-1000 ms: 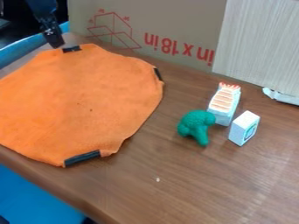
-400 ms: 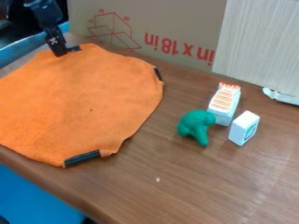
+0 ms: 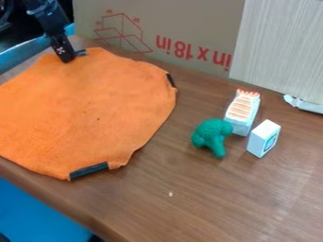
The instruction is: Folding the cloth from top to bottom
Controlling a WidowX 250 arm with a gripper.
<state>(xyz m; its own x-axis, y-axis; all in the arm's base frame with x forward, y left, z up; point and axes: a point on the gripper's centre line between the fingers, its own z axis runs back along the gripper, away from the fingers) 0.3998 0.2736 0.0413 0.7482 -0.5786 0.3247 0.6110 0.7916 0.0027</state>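
At upper left of the camera view, gripper [image 3: 67, 59] positioned at the far edge of the orange cloth [image 3: 88, 108], tip just beside the dark strip [image 3: 80, 53] there. Cloth spread flat on the left part of the wooden table [image 3: 208, 198], extending from the gripper tip toward the near table edge. Cannot tell whether the gripper is wide, narrow or holding cloth.

High, slanted view over table [image 3: 208, 203]
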